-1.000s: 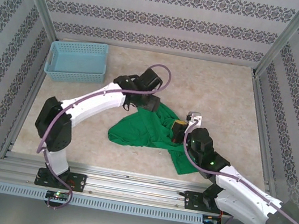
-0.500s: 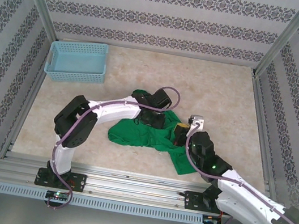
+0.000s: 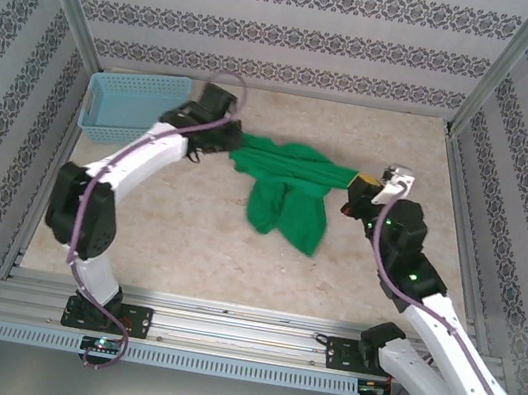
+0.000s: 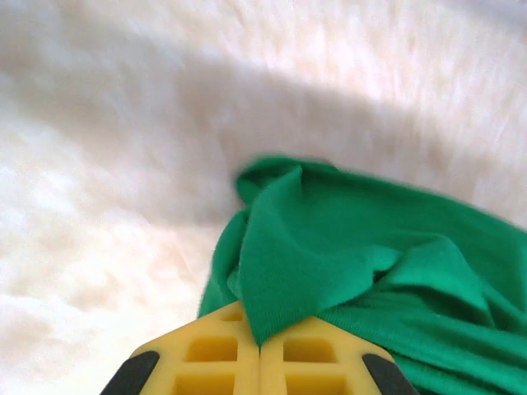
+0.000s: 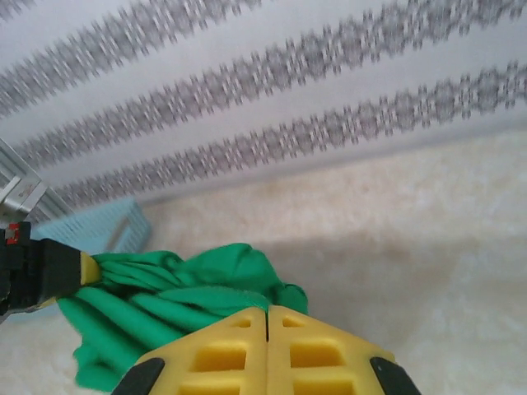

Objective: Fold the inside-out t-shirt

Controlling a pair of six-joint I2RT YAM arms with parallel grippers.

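The inside-out t-shirt (image 3: 291,190) is bright green and hangs stretched between my two grippers above the middle of the table, with a bunched fold drooping toward the near side. My left gripper (image 3: 225,140) holds its left end, close to the basket. In the left wrist view the yellow jaws (image 4: 260,344) are shut on a pinch of green cloth (image 4: 354,247). My right gripper (image 3: 354,190) holds the right end. In the right wrist view those jaws (image 5: 267,314) are shut on the shirt's edge (image 5: 165,296), and the left gripper (image 5: 82,268) shows at the far end of the cloth.
A light blue mesh basket (image 3: 135,105) stands at the back left, just behind the left arm, and its corner shows as the basket (image 5: 111,234) in the right wrist view. Patterned walls and metal posts (image 3: 482,77) close in the beige table (image 3: 185,245).
The left gripper came down on the crumpled shirt, shut on it and swung back-left toward the basket. The right gripper rose and moved right, so the shirt now hangs stretched between them.
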